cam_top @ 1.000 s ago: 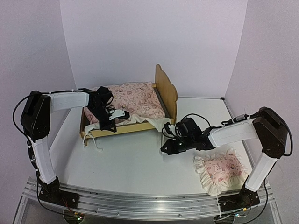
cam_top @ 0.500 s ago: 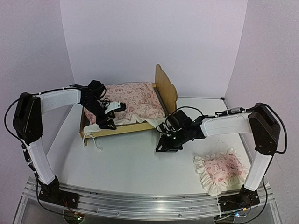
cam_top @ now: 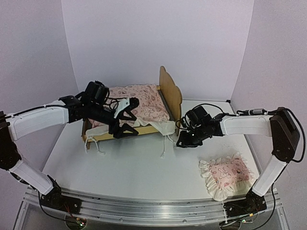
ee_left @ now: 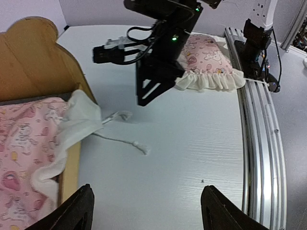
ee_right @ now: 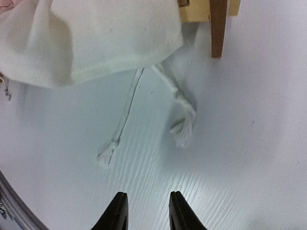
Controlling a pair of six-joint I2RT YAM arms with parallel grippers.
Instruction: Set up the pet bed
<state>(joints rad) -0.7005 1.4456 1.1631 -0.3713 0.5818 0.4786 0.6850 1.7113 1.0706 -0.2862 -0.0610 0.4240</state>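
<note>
Bright, even, diffuse light fills the scene, leaving only faint, soft-edged shadows on the white table beneath the light plywood pet bed with the bear-ear headboard. The left wrist view bows the silver aluminium rail along the table's near edge. In the right wrist view the cream fabric flap at the top looks washed out and slightly soft.

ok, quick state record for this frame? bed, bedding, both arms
bed: on table, headboard toward the right arm
mattress: on bed, white edge draped over front rail
ties: loose on table by headboard leg
pillow: on table, front right, apart from bed
left fingers: wide open, empty, by front rail
right fingers: slightly apart, empty, above table near ties
</note>
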